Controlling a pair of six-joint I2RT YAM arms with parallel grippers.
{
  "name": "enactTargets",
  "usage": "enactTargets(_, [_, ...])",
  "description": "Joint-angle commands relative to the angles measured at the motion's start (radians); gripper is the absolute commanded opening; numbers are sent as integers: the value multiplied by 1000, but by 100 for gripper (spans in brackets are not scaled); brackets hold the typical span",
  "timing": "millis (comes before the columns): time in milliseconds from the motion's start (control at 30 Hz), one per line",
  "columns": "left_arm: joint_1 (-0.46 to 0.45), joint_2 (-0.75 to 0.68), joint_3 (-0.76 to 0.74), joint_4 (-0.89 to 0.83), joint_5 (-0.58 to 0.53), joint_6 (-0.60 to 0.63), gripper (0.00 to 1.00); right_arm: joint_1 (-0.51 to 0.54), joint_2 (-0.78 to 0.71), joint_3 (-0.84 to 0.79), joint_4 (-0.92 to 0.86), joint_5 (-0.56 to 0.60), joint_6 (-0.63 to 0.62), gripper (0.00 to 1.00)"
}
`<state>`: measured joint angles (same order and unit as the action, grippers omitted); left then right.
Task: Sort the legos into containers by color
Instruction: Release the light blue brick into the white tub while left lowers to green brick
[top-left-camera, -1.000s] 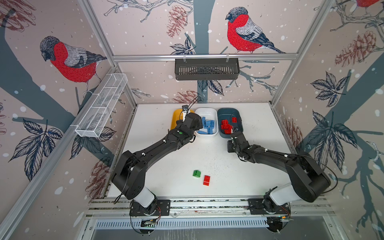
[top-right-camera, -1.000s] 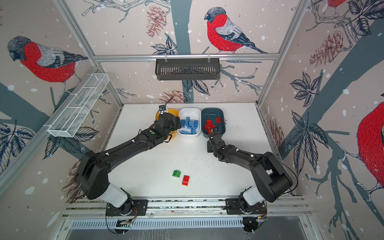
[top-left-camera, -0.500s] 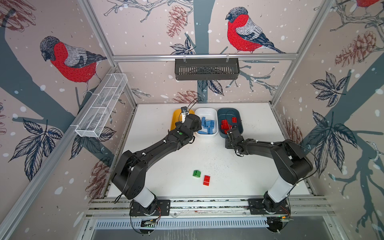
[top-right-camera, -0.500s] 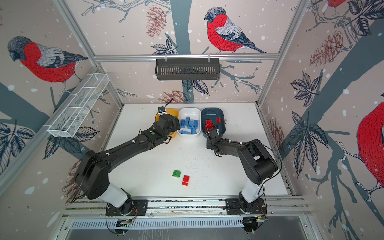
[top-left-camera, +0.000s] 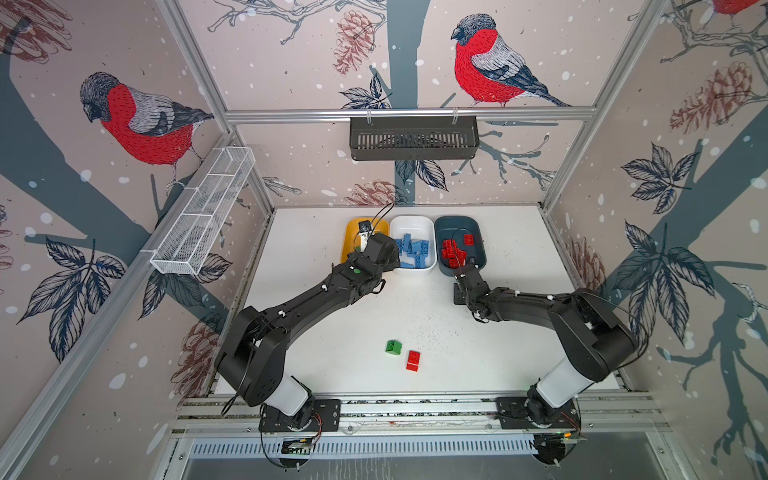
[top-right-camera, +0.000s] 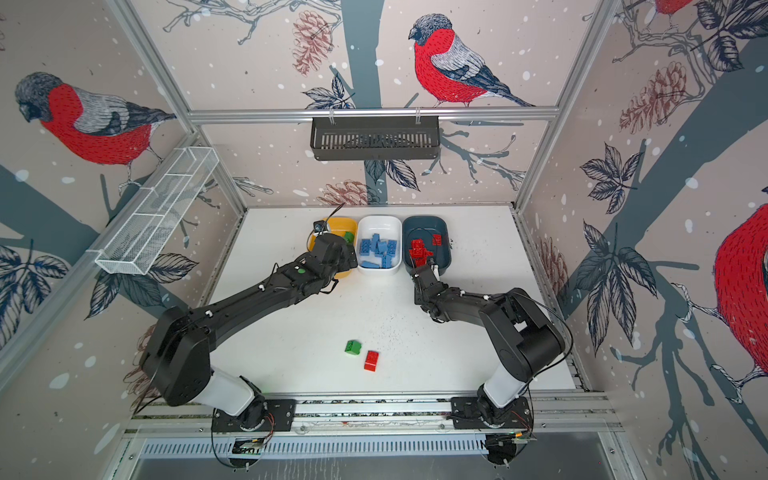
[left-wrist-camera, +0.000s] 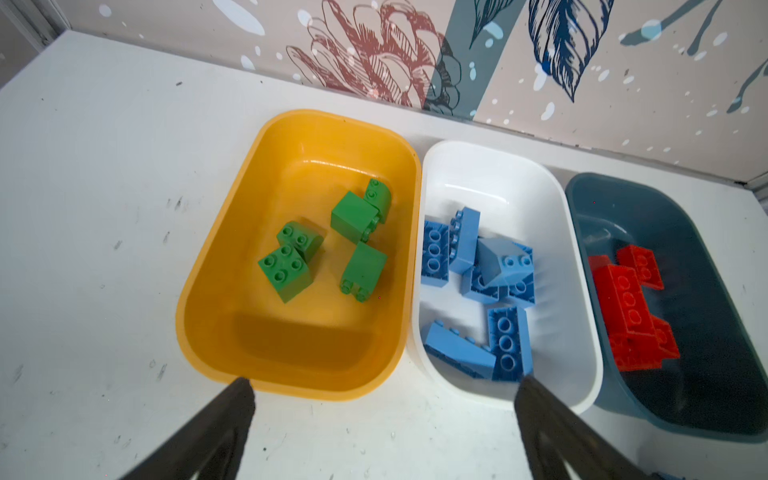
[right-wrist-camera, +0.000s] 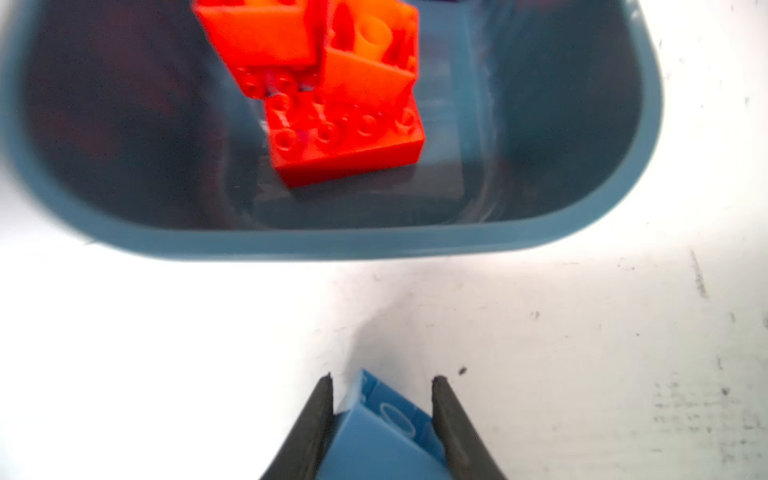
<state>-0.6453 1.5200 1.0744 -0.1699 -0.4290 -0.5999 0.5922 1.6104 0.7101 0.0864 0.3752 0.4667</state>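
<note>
nearby, green lego (top-left-camera: 392, 347) beside red lego (top-left-camera: 412, 360)

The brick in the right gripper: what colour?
Light blue; the brick shows best in the right wrist view.

Yellow tub (left-wrist-camera: 316, 145), green bricks (left-wrist-camera: 284, 270); white tub (left-wrist-camera: 498, 174), light-blue bricks (left-wrist-camera: 505, 345); teal tub (left-wrist-camera: 615, 199), red bricks (left-wrist-camera: 623, 299). 6 o'clock: green brick (top-left-camera: 392, 347), red brick (top-left-camera: 413, 360). Right gripper (right-wrist-camera: 382, 378): light-blue brick (right-wrist-camera: 374, 444).

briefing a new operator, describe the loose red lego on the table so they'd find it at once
Start at the white tabletop, then look to its open front half, in the middle. Two small bricks lie close together there; yours is the red lego, right of the green lego.
</note>
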Motion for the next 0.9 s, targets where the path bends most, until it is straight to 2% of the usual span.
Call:
enactTargets(0, [1, -18, -16, -40, 130, 44, 97, 49, -64, -6, 57, -45, -80, 30])
enactTargets(133, [-2, -40, -70, -41, 241, 81, 98, 100, -113, 27, 115, -153, -141, 30])
enactTargets(300, [-3, -84, -152, -60, 286, 50, 98, 122, -73, 129, 154, -215, -177, 30])
enactTargets(467, [-14, -113, -196, -121, 331, 14, 97, 121, 51, 275, 151, -159, -181, 30])
enactTargets(600, [-52, -99, -210, -213, 342, -64, 97, 113, 179, 416, 136, -143, -190, 32])
enactTargets(667, [-84, -90, -216, -250, 339, -96, 97, 112, 243, 496, 113, -137, -185, 36])
enactTargets(733, [-119, -89, -223, -274, 350, -121, 97, 109, 304, 579, 70, -122, -172, 46])
enactTargets(867, [-154, -97, -264, -272, 445, -151, 96, 110, 359, 677, 4, -128, -155, 63])
